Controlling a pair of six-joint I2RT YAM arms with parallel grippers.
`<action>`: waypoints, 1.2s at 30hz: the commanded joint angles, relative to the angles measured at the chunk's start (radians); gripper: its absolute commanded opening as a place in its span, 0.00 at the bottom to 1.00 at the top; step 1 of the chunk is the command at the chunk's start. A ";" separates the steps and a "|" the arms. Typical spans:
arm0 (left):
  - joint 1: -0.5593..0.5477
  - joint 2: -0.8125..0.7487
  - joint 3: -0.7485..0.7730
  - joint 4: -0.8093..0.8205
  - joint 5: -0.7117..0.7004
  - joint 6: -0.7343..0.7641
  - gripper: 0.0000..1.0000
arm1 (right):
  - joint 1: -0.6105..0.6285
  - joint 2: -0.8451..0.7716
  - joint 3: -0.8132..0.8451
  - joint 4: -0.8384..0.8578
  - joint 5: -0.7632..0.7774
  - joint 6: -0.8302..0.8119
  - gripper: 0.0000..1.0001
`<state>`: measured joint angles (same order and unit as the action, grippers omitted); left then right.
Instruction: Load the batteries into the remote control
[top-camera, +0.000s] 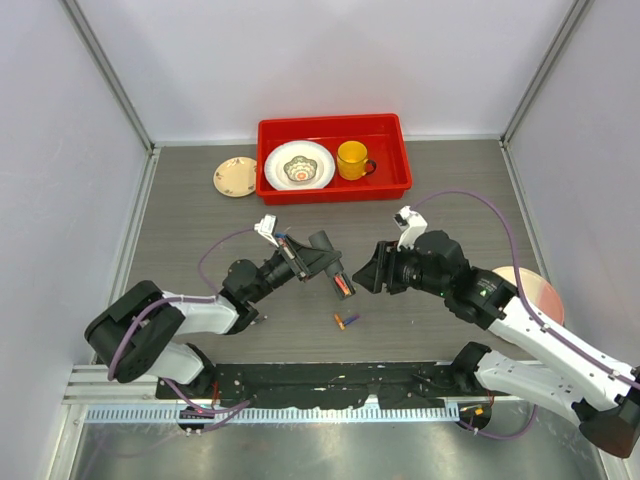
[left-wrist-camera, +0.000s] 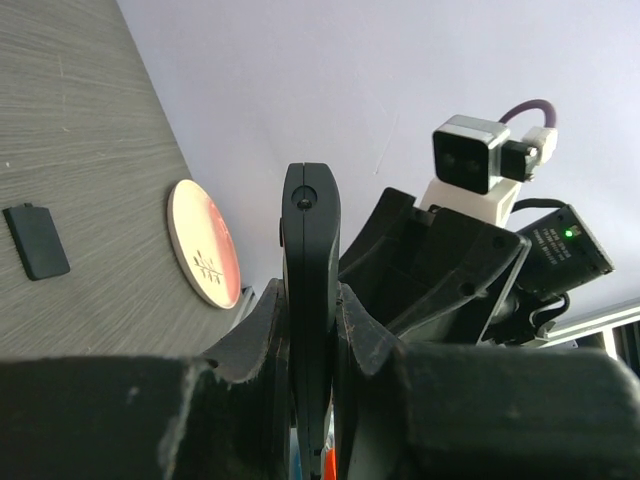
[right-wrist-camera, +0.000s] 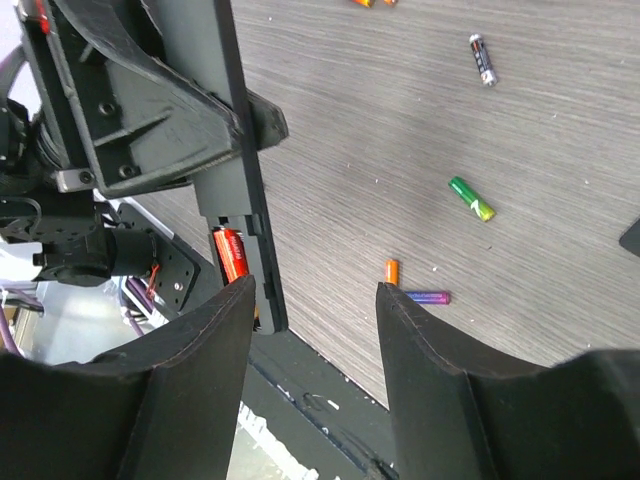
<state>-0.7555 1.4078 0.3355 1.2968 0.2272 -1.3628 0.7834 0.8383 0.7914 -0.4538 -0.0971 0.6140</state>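
Clamping the remote control (left-wrist-camera: 311, 240), left gripper (left-wrist-camera: 310, 300); right gripper (right-wrist-camera: 315, 290) wide apart, seemingly beside it.

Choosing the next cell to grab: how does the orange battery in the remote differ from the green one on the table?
The orange battery sits in the remote control, held off the table by the left pincer; the green battery lies loose on the table. The orange one is plain orange-red; the green one has a yellow tip. Both are small cylinders, and neither is in the open right pincer.
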 joint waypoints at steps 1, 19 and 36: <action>-0.004 0.010 0.025 0.249 0.000 -0.010 0.00 | 0.000 0.011 0.066 0.013 0.025 -0.040 0.57; -0.002 0.028 0.040 0.249 0.014 -0.024 0.00 | 0.046 0.087 0.043 0.052 0.008 -0.031 0.57; -0.002 0.020 0.050 0.249 0.005 -0.028 0.00 | 0.106 0.139 0.052 0.006 0.126 -0.054 0.57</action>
<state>-0.7551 1.4384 0.3431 1.2774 0.2344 -1.3804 0.8623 0.9546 0.8162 -0.4347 -0.0277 0.5789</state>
